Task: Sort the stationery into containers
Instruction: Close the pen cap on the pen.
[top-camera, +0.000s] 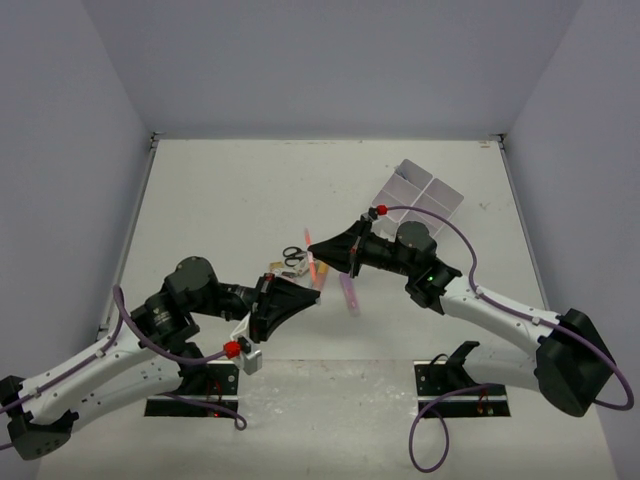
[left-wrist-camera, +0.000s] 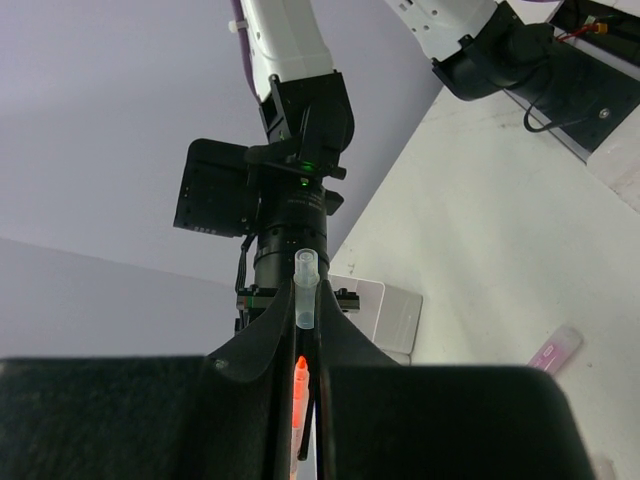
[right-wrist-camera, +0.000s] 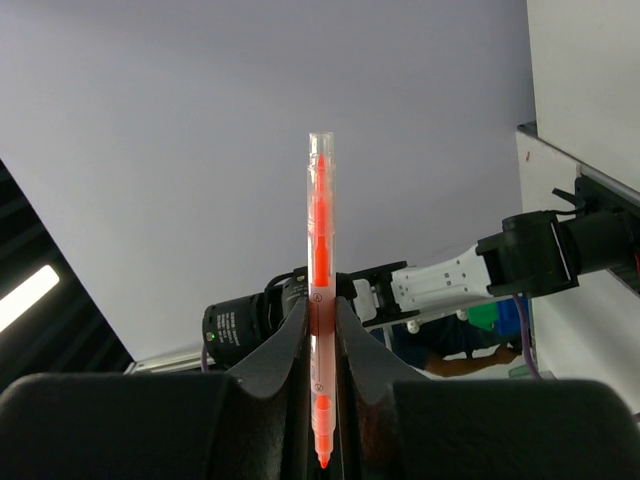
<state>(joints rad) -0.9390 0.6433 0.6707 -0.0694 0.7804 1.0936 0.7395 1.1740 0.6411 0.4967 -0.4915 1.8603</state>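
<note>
My right gripper is shut on an orange marker and holds it level above the table. The marker's back end wears a clear cap and its front tip is bare. My left gripper is shut on a clear cap. The marker's orange tip shows through the slit between the left fingers. From above, the right gripper's tip is at the orange marker's middle and the left gripper's tip is just off its front end. The white four-compartment container sits behind the right arm.
Black-handled scissors lie just left of the grippers, with small items beside them. A purple marker lies on the table to the right, and it also shows in the left wrist view. Walls close off the table's back and sides.
</note>
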